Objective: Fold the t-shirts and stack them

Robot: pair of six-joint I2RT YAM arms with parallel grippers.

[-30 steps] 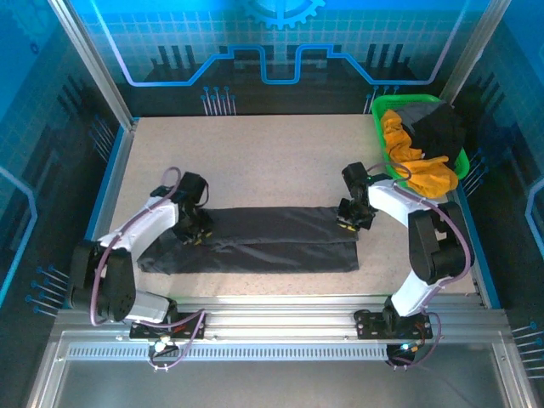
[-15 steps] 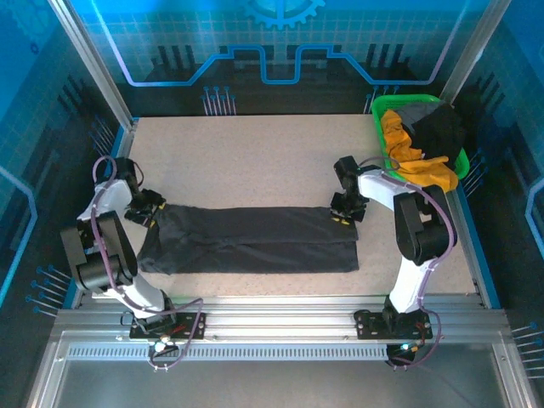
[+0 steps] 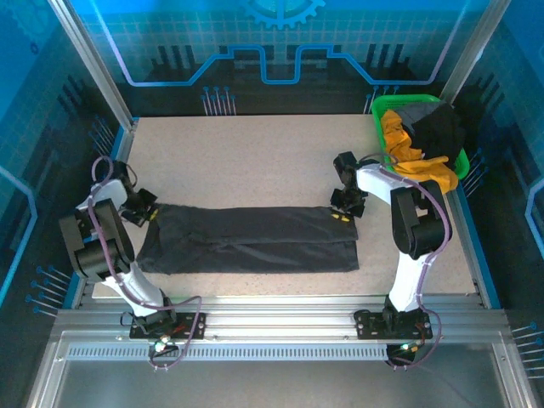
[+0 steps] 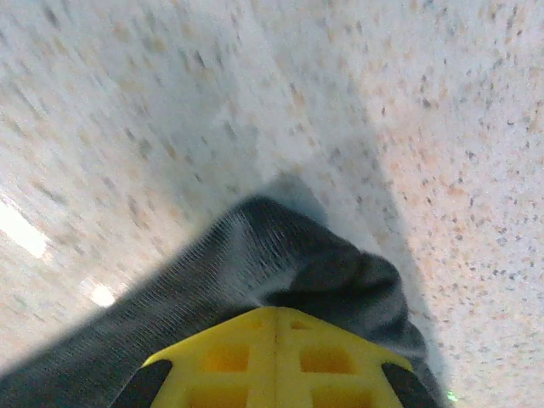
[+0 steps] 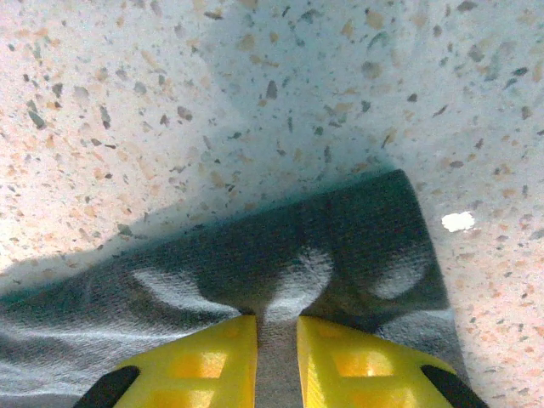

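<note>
Now, at the far left of my overhead feed, the left gripper [image 3: 144,208] sits low on the table [image 3: 255,153] at the left end of the charcoal t-shirt [image 3: 255,240]. On the left wrist feed, the left gripper [image 4: 274,313] has its 2 yellow fingers [image 4: 225,357] pressed together with no gap, and a bunched corner of the charcoal t-shirt [image 4: 280,263] lies just beyond their tips, so I read it as not holding the cloth. That feed is blurred, and the speckled table [image 4: 442,127] runs past behind the corner.

Moving right, the charcoal t-shirt lies as a long, narrow folded band across the middle of the table, between the 2 arms, with 1 lengthwise fold line along it.

At its right end, the right gripper [image 3: 344,212] is down on the upper right corner. On the right wrist feed, the right gripper [image 5: 276,321] has its fingers [image 5: 340,361] only slightly apart, with the charcoal t-shirt [image 5: 340,238] lying loose under the gap between them; the corner's edge lies flat on the table [image 5: 170,85] just ahead.

Farthest right, the green basket [image 3: 378,127] stands in the back corner, holding a mustard t-shirt [image 3: 408,157] that spills over its near rim and a dark t-shirt [image 3: 438,127] behind it.
</note>
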